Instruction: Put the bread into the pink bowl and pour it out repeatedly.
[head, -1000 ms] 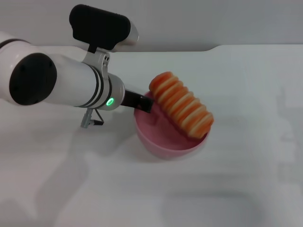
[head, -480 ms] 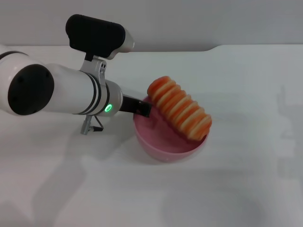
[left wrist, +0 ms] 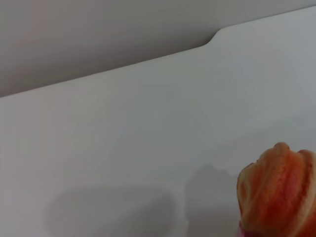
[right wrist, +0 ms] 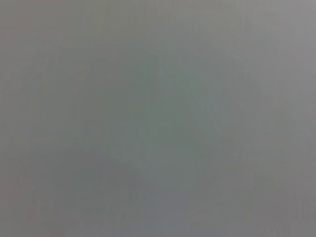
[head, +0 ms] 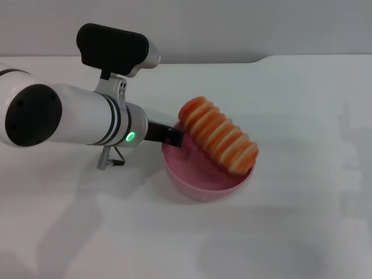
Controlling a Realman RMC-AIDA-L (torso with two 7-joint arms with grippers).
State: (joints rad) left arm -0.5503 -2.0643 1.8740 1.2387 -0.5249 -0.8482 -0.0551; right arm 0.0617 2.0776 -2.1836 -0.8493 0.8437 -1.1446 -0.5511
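The pink bowl [head: 203,174] stands upright on the white table [head: 290,232], nearest the robot. The bread [head: 220,137] lies across the bowl's rim, ridged orange side up, one end resting on the right rim and the other raised over the far-left rim (it is too long to sink fully inside). The left gripper [head: 172,136] reaches in from the left, its dark tip at the bowl's left rim, its jaws clamping it. The right arm is out of sight.

Judged step: set the bowl down and let go of its rim. For a clean pour later, confirm a firm hold on the rim first, then tilt slowly towards the right so the loaf slides off lengthwise.

No brand, label or writing is legible; a green indicator lamp [head: 128,138] glows on the wrist.
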